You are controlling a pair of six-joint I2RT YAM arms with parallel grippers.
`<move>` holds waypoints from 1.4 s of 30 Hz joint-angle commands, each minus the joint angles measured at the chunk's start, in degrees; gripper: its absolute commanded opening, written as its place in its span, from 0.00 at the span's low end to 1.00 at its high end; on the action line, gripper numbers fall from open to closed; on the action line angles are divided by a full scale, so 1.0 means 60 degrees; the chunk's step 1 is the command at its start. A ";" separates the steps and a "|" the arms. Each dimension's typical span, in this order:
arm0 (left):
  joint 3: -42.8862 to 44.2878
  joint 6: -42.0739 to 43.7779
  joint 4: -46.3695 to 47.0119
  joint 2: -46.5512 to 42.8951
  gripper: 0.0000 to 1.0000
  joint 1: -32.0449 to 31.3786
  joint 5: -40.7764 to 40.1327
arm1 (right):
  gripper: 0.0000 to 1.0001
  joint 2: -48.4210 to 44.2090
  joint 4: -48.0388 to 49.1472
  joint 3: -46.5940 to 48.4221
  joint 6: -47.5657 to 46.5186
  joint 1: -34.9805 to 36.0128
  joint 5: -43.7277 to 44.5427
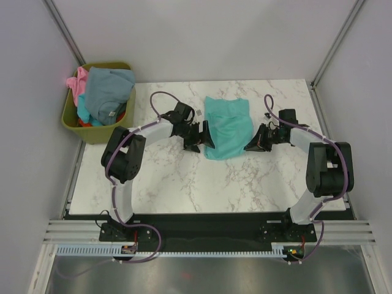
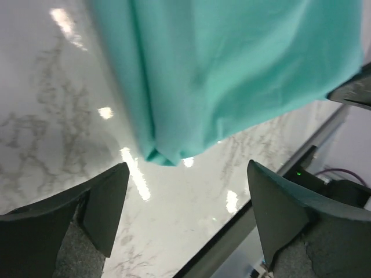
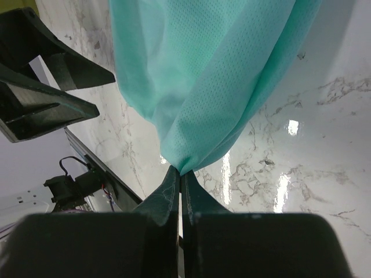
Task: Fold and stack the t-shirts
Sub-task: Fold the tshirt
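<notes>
A teal t-shirt [image 1: 228,125] lies partly folded on the marble tabletop [image 1: 177,177], between the two arms. My right gripper [image 1: 250,147] is shut on its near right corner; in the right wrist view the cloth [image 3: 208,75] hangs from the closed fingertips [image 3: 181,174]. My left gripper [image 1: 202,139] is open at the shirt's left edge and holds nothing; in the left wrist view the teal cloth [image 2: 232,69] ends just beyond the spread fingers [image 2: 110,202]. Grey-blue [image 1: 110,92], pink [image 1: 78,82] and red-orange [image 1: 86,122] t-shirts sit in the bin.
An olive-green bin [image 1: 73,119] stands on the table's far left corner, piled with the other shirts. The table's edge and a black rail [image 2: 255,231] show close beyond the left gripper. Grey walls enclose the table on three sides.
</notes>
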 commanded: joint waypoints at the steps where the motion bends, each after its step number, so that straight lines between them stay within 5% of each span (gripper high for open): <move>1: 0.0482 0.1452 -0.1368 -0.0115 0.92 -0.0023 -0.1785 | 0.00 0.0001 0.0289 0.0287 -0.0037 0.0024 -0.0048; 14: 0.0599 0.1335 -0.1090 0.0411 0.90 -0.0067 -0.1258 | 0.00 -0.0160 0.0245 0.0214 -0.0081 0.0038 0.0142; 23: 0.0907 0.1116 -0.0811 0.1012 0.63 -0.0403 -0.0774 | 0.00 0.0015 0.0201 0.0228 -0.0139 0.0038 0.0143; 42: 0.0351 0.0984 -0.0899 0.0428 0.61 -0.0565 -0.0716 | 0.00 0.0118 0.0231 0.0492 -0.0388 0.0023 0.0215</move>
